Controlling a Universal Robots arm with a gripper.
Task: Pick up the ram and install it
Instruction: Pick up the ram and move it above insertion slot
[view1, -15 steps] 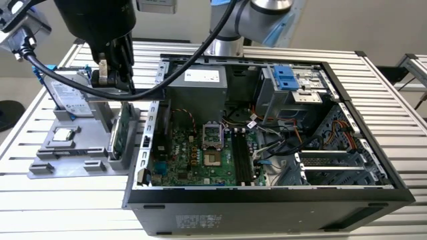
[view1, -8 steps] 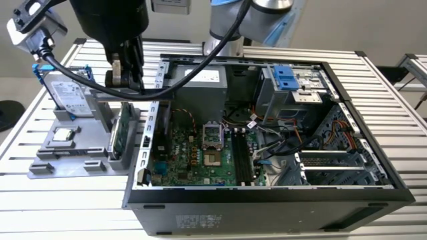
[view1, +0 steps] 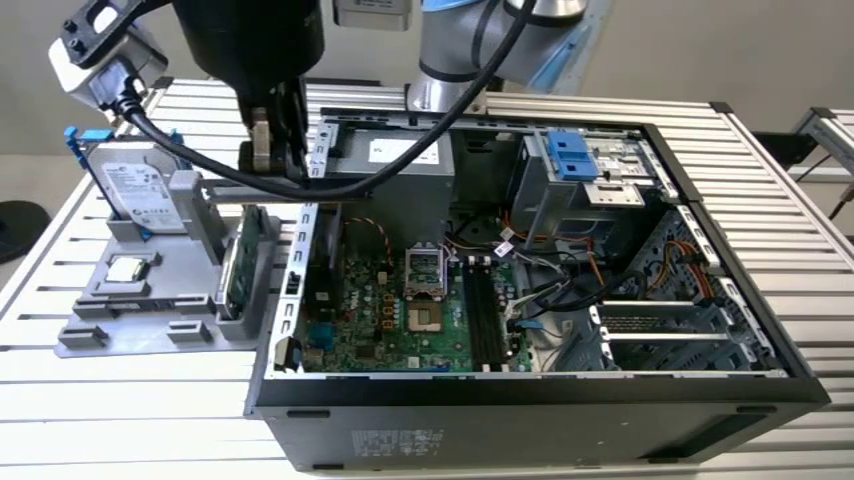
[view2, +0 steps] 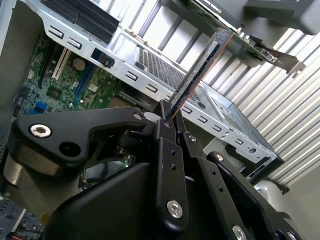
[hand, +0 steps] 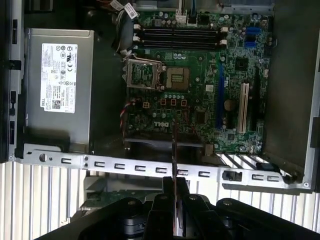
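I logged the black two-finger gripper (view2: 172, 117) drawn in narrow and clamped on the ram (view2: 194, 75), a long, thin green circuit-board stick. In both wrist views the stick ran out edge-on from between the fingertips, which pinched it across its flat faces. I judged that this grip leaves a long edge free for a slot and stops the board twisting.

Just past the stick lay the silver slotted chassis rail (hand: 125, 165) at the rim of the open black computer case (view1: 534, 420). The ram hung above that rail, clear of it.

Farther in sat the green motherboard (hand: 200, 100). Its long black memory slots (hand: 177, 37) lay well apart from the ram and held no stick that I could see, so I rated the install as not yet done.

In the exterior view, a grey plastic parts holder (view1: 134, 310) stood just beside the case on the exterior view's left. Another green board (view1: 244, 265) stood on edge in it, presumably to offer its faces to a pinch. I could not tell what that board was.
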